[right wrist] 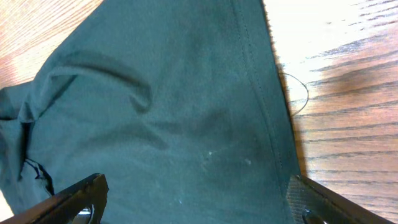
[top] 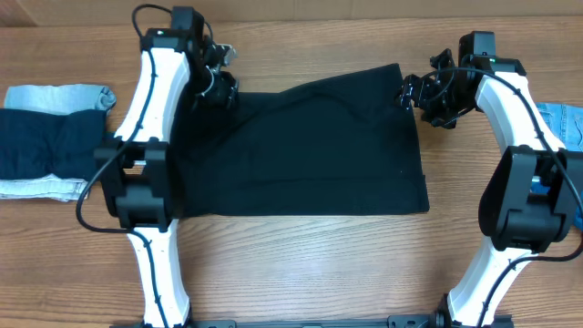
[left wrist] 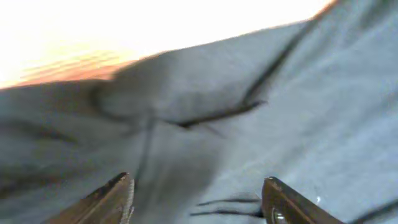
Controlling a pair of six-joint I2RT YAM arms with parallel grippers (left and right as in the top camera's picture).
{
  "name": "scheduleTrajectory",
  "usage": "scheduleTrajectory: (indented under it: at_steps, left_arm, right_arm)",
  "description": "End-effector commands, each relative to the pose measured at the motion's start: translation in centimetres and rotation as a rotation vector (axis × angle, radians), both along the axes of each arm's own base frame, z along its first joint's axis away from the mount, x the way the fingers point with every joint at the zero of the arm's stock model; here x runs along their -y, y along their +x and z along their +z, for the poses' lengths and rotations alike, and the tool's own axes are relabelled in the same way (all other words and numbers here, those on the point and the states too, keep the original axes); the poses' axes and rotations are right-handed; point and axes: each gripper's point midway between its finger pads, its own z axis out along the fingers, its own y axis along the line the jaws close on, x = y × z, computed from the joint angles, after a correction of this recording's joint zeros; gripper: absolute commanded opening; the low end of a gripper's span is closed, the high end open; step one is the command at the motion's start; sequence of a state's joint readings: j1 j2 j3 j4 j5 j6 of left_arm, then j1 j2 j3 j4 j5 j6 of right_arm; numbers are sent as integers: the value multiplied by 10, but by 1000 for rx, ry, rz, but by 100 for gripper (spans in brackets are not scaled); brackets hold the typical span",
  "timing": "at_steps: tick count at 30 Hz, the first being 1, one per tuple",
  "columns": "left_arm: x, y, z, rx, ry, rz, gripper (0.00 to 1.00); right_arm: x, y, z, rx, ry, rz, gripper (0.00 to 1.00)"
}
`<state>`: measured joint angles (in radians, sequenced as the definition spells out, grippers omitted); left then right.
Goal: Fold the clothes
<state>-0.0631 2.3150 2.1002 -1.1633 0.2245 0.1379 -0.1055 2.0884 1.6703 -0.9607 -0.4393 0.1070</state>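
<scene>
A large plain black garment (top: 310,146) lies spread flat in the middle of the table. My left gripper (top: 217,84) hovers at its far left corner with jaws open, and wrinkled dark cloth (left wrist: 249,124) fills the left wrist view beneath the spread fingers (left wrist: 118,199). My right gripper (top: 412,94) sits at the far right corner, jaws wide open above the cloth (right wrist: 161,124) and its hemmed edge (right wrist: 273,124). Nothing is gripped by either one.
A stack of folded clothes, dark navy (top: 46,141) over light-blue denim (top: 59,95), lies at the left edge. Another light-blue denim piece (top: 565,123) shows at the right edge, behind the right arm. Bare wood table (top: 310,273) runs along the front.
</scene>
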Motion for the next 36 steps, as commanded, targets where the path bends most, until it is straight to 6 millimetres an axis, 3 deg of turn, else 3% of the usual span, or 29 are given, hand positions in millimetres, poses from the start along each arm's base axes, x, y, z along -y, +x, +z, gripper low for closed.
scheduleTrajectory:
  at_steps: [1, 5, 8, 12, 16, 19, 22, 28, 31, 33, 36]
  left_arm:
    - [-13, 10, -31, -20, 46, 37, 72]
    - [-8, 0, -76, -114, 21, 4, 62]
    - [5, -2, -71, -115, -38, -23, 58]
    - [22, -15, -61, -152, -134, -79, 38]
    - [24, -15, -28, -104, -144, -89, 22]
    - [23, -25, 1, -92, -141, -89, 21]
    - [21, -51, 3, -204, -139, -77, 21]
    - [20, -74, 4, -304, -138, -66, 25]
    - [20, -74, 4, -303, -138, -66, 25]
    - [20, -66, 3, -269, -139, -66, 31]
    - [26, -63, 2, -252, -138, -79, 32]
  right_arm:
    - [4, 7, 12, 40, -19, 1, 96]
    - [4, 5, 11, 30, -20, 0, 96]
    - [5, 4, 10, 26, -28, -2, 96]
    - [8, 4, 9, 21, -44, -6, 96]
    - [9, 4, 9, 21, -49, -7, 97]
    - [9, 4, 9, 21, -49, -7, 98]
    - [9, 5, 9, 24, -50, -8, 100]
    - [9, 6, 9, 29, -50, -8, 100]
    - [9, 6, 9, 28, -50, -8, 100]
    - [9, 5, 10, 25, -50, -8, 92]
    - [19, 3, 24, 3, -118, -19, 92]
